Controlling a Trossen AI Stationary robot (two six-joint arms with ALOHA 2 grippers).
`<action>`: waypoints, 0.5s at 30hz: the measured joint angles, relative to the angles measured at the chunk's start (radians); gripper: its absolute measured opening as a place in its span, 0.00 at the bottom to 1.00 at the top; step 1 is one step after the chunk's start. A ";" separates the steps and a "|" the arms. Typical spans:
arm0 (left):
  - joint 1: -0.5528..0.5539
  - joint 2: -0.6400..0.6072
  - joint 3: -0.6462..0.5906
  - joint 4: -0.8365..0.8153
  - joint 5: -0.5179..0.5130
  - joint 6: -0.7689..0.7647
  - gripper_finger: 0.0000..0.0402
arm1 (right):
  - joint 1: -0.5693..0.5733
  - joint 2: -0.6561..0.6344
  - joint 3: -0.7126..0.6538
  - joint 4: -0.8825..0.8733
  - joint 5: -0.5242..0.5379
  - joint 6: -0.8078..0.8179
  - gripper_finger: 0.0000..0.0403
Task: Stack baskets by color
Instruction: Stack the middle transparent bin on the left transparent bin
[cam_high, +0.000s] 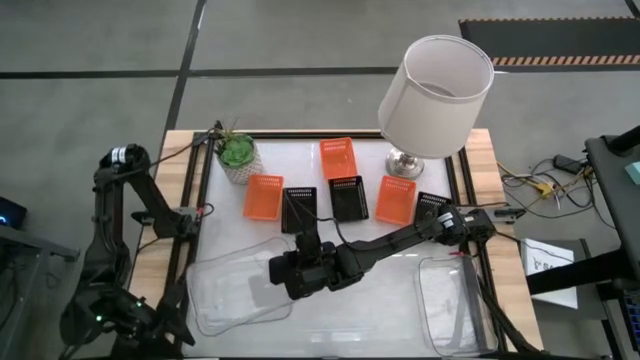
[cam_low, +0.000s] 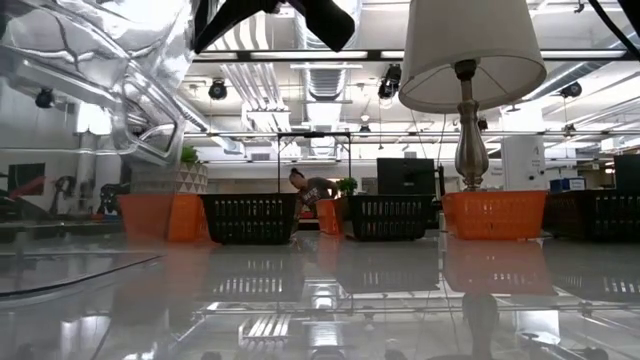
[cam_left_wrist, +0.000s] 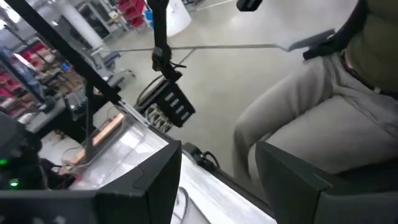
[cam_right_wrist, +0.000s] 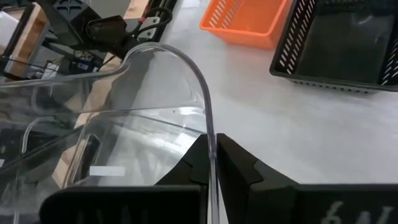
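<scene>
Three orange baskets (cam_high: 263, 197) (cam_high: 338, 157) (cam_high: 395, 198) and black baskets (cam_high: 299, 208) (cam_high: 348, 196) (cam_high: 430, 205) stand in a loose row on the white table top, bottoms down. My right gripper (cam_high: 300, 272) reaches in from the right and is shut on a clear tray (cam_high: 238, 285), which shows raised and tilted in the low view (cam_low: 100, 80). A second clear tray (cam_high: 455, 305) lies flat at the near right. My left gripper (cam_left_wrist: 217, 186) is open and holds nothing, off the table's near left corner. My right gripper pinches the clear tray's side wall at its rim (cam_right_wrist: 210, 146), just past a rounded corner (cam_right_wrist: 193, 68). One finger is inside the tray and one outside. The fingers slant down from the table's right. The tray is held above the table, tilted.
A white lampshade on a metal base (cam_high: 435, 95) stands at the far right and a green potted plant (cam_high: 238, 155) at the far left. A flat clear edge (cam_low: 60, 272) lies on the table below the raised tray. A person's grey trouser leg (cam_left_wrist: 323, 112) shows beyond the table.
</scene>
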 joint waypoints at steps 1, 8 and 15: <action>0.000 0.004 0.000 0.000 -0.001 0.000 0.48 | 0.000 0.000 0.000 0.000 0.000 -0.005 0.03; 0.000 0.021 0.000 -0.003 -0.005 -0.013 0.48 | 0.000 0.000 -0.001 -0.001 -0.002 -0.010 0.03; 0.000 0.021 0.003 -0.009 -0.009 -0.023 0.48 | 0.000 0.000 -0.001 0.000 0.000 -0.021 0.03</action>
